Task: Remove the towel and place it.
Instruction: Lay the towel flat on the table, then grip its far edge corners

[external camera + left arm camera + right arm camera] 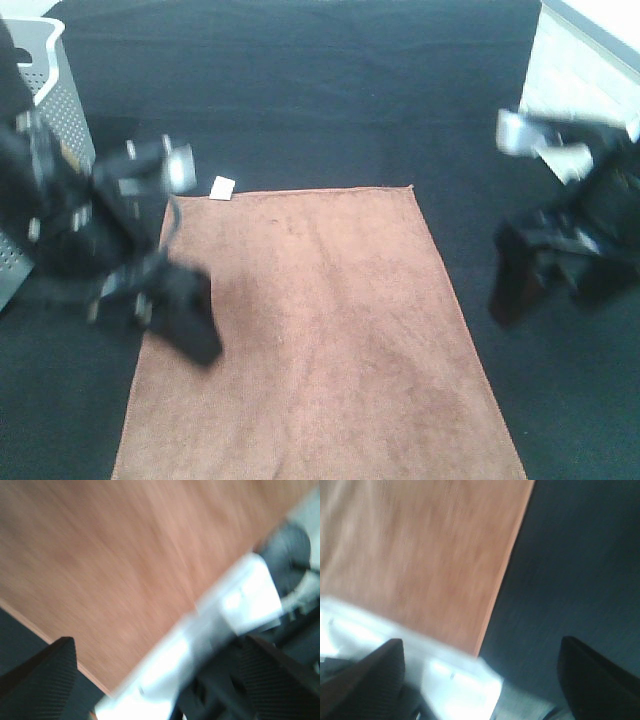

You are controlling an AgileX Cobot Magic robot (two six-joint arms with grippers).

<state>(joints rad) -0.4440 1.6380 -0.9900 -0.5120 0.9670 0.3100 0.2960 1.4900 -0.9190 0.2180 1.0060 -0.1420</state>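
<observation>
towel [320,340] flat on cloth [300,90] | left end effector [185,320] over its left edge | right end effector [515,285] beside

A black table cloth [320,90] spreads between a grey perforated basket [65,105] and a pale wall [570,70].

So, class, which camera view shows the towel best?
The exterior high view: the towel lies flat, far corners and white tag visible. Both wrist views show only a blurred brown patch with one edge.
</observation>
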